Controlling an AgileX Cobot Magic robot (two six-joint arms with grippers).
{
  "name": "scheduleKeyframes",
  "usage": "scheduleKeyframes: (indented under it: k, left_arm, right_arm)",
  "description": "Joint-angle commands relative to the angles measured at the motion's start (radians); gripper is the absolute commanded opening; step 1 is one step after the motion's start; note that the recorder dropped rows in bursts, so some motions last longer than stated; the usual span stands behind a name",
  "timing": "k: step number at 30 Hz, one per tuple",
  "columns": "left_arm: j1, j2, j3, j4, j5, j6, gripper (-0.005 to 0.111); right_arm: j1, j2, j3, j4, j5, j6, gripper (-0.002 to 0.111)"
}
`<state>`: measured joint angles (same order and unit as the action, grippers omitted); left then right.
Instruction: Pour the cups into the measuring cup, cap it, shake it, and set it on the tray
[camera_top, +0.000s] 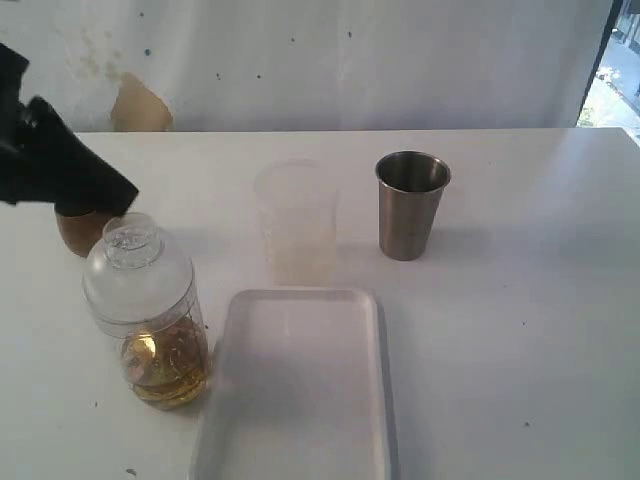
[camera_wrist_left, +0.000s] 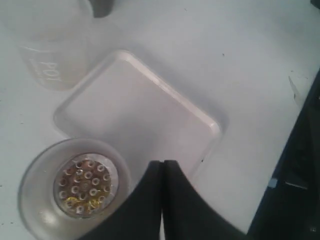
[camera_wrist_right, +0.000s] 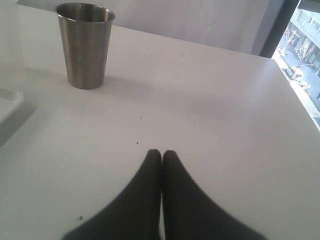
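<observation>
**Item record: capped measuring cup, not yet on tray**

- Measuring cup (camera_top: 150, 335): clear and upright on the table (camera_top: 520, 300), just beside the tray's left edge and not on it. It holds amber liquid in its lower part. A domed clear lid (camera_top: 135, 265) with a perforated centre sits on top.
- Tray (camera_top: 300, 390): white, with nothing on it.
- 2 cups: the wooden cup (camera_top: 80, 230) stands behind the measuring cup, partly under the left arm. The steel tumbler (camera_top: 410, 205) is upright, well to the right. Contents of either: cannot tell.
- Frosted beaker (camera_top: 295, 225): behind the tray, between the 2 cups.
- Left gripper (camera_wrist_left: 162, 165): fingers pressed together, holding nothing, above the measuring cup.
- Right gripper (camera_wrist_right: 161, 155): fingers together, empty, over bare table well in front of the tumbler.
- Status: pouring and capping look done. Whether it has been shaken cannot be told. Setting it on the tray remains.
</observation>
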<state>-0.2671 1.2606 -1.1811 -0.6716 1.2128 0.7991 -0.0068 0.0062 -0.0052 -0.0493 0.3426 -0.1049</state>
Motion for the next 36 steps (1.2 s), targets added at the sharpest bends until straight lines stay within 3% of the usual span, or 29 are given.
scheduleKeyframes:
  k: [1, 8, 23, 28, 36]
  left_arm:
    - [-0.044, -0.002, 0.064, 0.058, -0.110, 0.023, 0.000]
    - [-0.044, -0.002, 0.113, 0.152, -0.264, 0.029, 0.000]
    - [-0.044, -0.002, 0.186, 0.169, -0.300, 0.020, 0.000]
    - [-0.044, 0.032, 0.186, 0.151, -0.220, -0.003, 0.000]
    - [-0.044, 0.044, 0.186, 0.180, -0.216, -0.027, 0.000]
  right_arm:
    - [-0.005, -0.006, 0.005, -0.001, -0.003, 0.006, 0.000]
    - [-0.005, -0.006, 0.005, -0.001, -0.003, 0.006, 0.000]
    - [-0.005, -0.006, 0.005, -0.001, -0.003, 0.006, 0.000]
    - [-0.005, -0.006, 0.005, -0.001, -0.003, 0.011, 0.000]
    - [-0.005, -0.006, 0.005, -0.001, -0.001, 0.011, 0.000]
